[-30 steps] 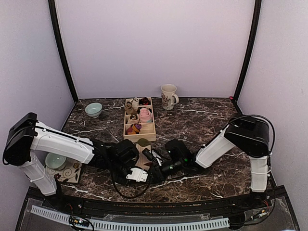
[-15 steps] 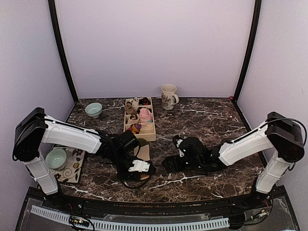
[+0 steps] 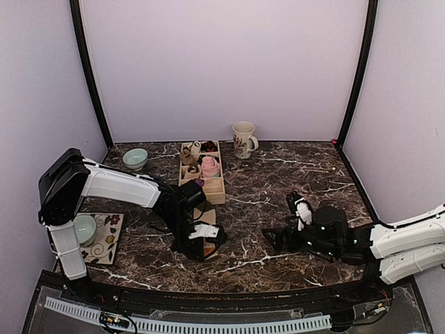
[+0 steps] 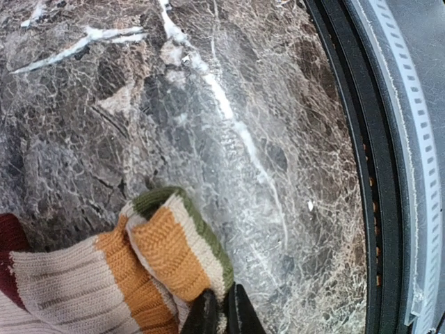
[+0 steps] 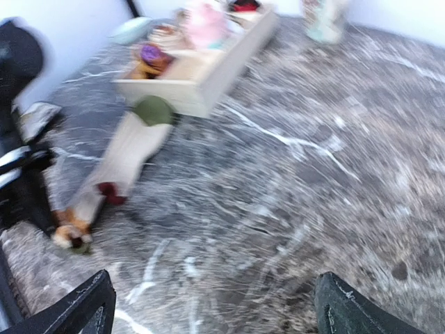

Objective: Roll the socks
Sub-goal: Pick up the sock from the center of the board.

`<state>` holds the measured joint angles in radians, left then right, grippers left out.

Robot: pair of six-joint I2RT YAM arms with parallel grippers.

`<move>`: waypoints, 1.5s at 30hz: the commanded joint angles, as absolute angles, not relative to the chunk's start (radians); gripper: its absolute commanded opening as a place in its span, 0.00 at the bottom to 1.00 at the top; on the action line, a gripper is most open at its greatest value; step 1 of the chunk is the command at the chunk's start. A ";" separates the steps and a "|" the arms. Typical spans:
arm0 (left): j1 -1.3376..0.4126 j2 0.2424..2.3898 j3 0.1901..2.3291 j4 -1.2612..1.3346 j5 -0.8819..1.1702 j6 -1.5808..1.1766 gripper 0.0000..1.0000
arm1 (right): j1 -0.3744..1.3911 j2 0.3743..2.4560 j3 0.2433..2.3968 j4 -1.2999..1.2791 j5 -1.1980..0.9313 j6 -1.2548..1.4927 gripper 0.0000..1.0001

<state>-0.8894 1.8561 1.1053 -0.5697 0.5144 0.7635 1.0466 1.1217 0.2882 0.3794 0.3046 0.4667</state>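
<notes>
Left gripper [image 4: 221, 314] is pinched shut on the orange-and-green end of the striped sock [image 4: 163, 261]. It lies stretched along the marble table [image 4: 229, 125], just before the wooden tray [image 5: 208, 80]. Right gripper [image 5: 217, 306] hangs wide open, empty.

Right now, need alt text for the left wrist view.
The left pincer is shut on the end of a striped sock, banded orange, cream and green with maroon at the left, lying on a dark marble table. A black rim and a white perforated strip run down the right side.
</notes>
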 commanded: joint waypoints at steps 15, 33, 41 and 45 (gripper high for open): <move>-0.876 2.154 1.264 -0.986 0.818 0.943 0.14 | 1.383 1.425 0.645 0.187 0.034 -0.084 0.78; -0.850 2.192 1.283 -0.978 0.780 0.945 0.14 | 1.387 1.782 0.875 0.249 -0.065 -0.361 0.64; -0.842 2.193 1.288 -0.987 0.767 0.950 0.14 | 1.387 1.852 0.861 0.309 -0.044 -0.352 0.58; -0.839 2.193 1.291 -0.984 0.760 0.942 0.14 | 1.382 1.855 0.853 0.328 -0.014 -0.344 0.53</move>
<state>-0.8486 2.1468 1.3087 -0.9714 0.9241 0.9356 1.3811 1.8481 0.8574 0.2607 -0.0387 -0.3458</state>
